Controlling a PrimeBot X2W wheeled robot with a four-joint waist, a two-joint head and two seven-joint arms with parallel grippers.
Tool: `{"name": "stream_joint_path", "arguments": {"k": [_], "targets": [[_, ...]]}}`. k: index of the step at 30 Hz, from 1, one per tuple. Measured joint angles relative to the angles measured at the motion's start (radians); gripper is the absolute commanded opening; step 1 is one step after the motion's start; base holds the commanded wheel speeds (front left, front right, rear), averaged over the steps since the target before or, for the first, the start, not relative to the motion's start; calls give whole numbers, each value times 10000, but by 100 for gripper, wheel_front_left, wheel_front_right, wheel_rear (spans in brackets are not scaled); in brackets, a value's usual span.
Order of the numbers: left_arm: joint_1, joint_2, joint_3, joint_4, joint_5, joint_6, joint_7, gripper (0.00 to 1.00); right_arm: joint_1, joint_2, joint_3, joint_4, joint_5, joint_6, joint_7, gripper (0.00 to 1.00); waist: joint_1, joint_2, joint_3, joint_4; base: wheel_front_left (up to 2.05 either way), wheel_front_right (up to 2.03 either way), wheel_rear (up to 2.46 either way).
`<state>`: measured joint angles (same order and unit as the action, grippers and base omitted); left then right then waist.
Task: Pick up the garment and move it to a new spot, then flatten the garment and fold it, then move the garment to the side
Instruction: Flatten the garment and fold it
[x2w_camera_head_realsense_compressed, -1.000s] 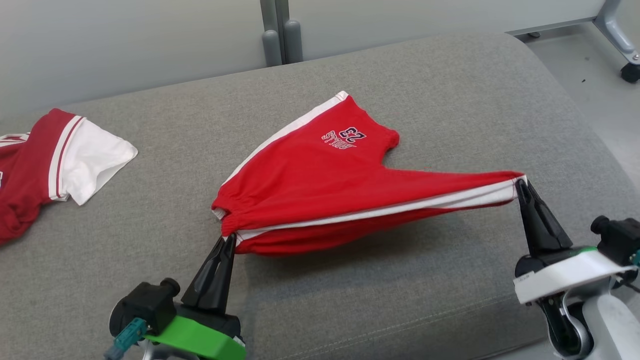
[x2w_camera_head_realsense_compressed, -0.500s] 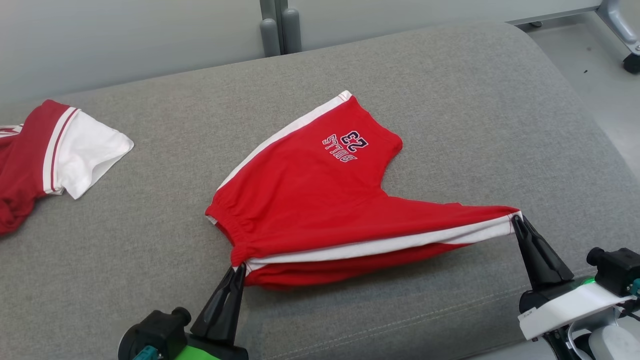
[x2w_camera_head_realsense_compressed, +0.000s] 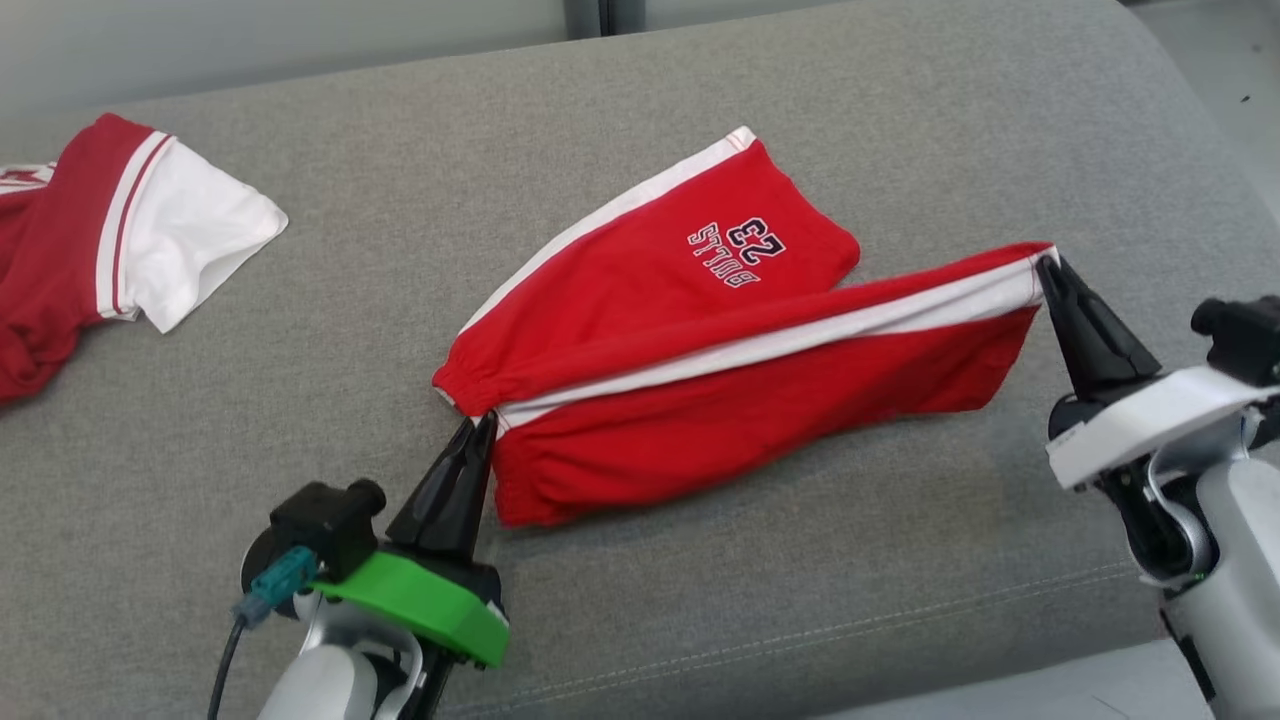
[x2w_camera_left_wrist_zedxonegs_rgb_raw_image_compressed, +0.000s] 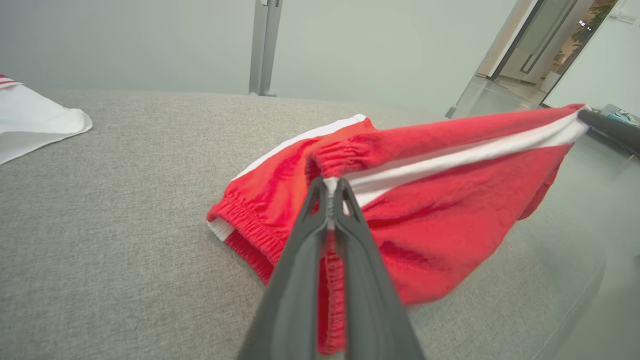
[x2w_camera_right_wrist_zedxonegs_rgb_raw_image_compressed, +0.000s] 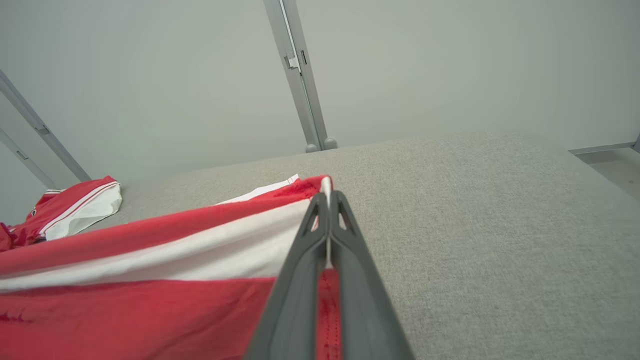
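Observation:
The garment (x2w_camera_head_realsense_compressed: 700, 340) is a pair of red shorts with white side stripes and a printed "23", lying partly on the grey cushion (x2w_camera_head_realsense_compressed: 700, 90). My left gripper (x2w_camera_head_realsense_compressed: 482, 425) is shut on the waistband end of a white stripe, seen close in the left wrist view (x2w_camera_left_wrist_zedxonegs_rgb_raw_image_compressed: 330, 181). My right gripper (x2w_camera_head_realsense_compressed: 1045, 262) is shut on the leg-hem end of the same stripe (x2w_camera_right_wrist_zedxonegs_rgb_raw_image_compressed: 327, 195). The near leg of the shorts (x2w_camera_left_wrist_zedxonegs_rgb_raw_image_compressed: 450, 200) hangs stretched between the two grippers, lifted off the cushion. The far leg rests flat.
A second red and white garment (x2w_camera_head_realsense_compressed: 120, 240) lies at the cushion's far left (x2w_camera_right_wrist_zedxonegs_rgb_raw_image_compressed: 75, 207). A grey post (x2w_camera_right_wrist_zedxonegs_rgb_raw_image_compressed: 300, 75) and pale wall stand behind the cushion. The cushion's front edge (x2w_camera_head_realsense_compressed: 800, 640) runs near my arms; floor shows at the right.
Both grippers have carried the held stripe toward the far leg, so the near leg now hangs as a wider panel. The head camera has also tilted down.

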<state>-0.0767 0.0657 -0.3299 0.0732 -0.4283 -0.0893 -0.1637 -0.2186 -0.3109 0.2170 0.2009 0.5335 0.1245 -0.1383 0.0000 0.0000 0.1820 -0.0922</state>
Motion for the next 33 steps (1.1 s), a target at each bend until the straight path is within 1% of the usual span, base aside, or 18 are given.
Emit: {"name": "stream_joint_path", "arguments": {"k": [5,10,11,17,22,29,31,32,33], "targets": [[-1124,-140,63,385,-105,31,274,0,-1522,-295,268,428,119,0,742,0,0,0,539,290,0,0,0],[-2015,-192,65,834,-188,192,489,0,-2926,-552,648,913,151,0,1503,0,0,0,1118,634,0,0,0],[-2015,-192,65,834,-188,192,489,0,-2926,-552,648,913,151,0,1503,0,0,0,1118,634,0,0,0],[-2903,-245,-165,1390,-449,286,587,0,-4111,-769,1064,1699,242,0,2236,0,0,0,1787,1135,0,0,0],[-3541,-293,-370,1705,-537,385,566,0,-4962,-880,1356,2293,311,0,2606,0,0,0,2286,1579,0,0,0],[-4079,-320,-913,2119,-1243,566,407,0,-5860,-968,1916,3062,313,0,2894,0,0,0,2851,2119,0,0,0],[-4234,-326,-1058,2259,-1356,629,249,20,-6042,-953,2142,3404,316,-2,2890,0,0,0,3013,2281,0,0,0],[-4290,-326,-1116,2293,-1421,633,196,27,-6102,-951,2211,3492,316,-2,2888,0,1,0,3052,2319,0,0,0],[-4343,-328,-1175,2324,-1480,639,130,31,-6171,-953,2261,3565,324,-2,2880,0,1,0,3081,2348,0,0,0]]}}
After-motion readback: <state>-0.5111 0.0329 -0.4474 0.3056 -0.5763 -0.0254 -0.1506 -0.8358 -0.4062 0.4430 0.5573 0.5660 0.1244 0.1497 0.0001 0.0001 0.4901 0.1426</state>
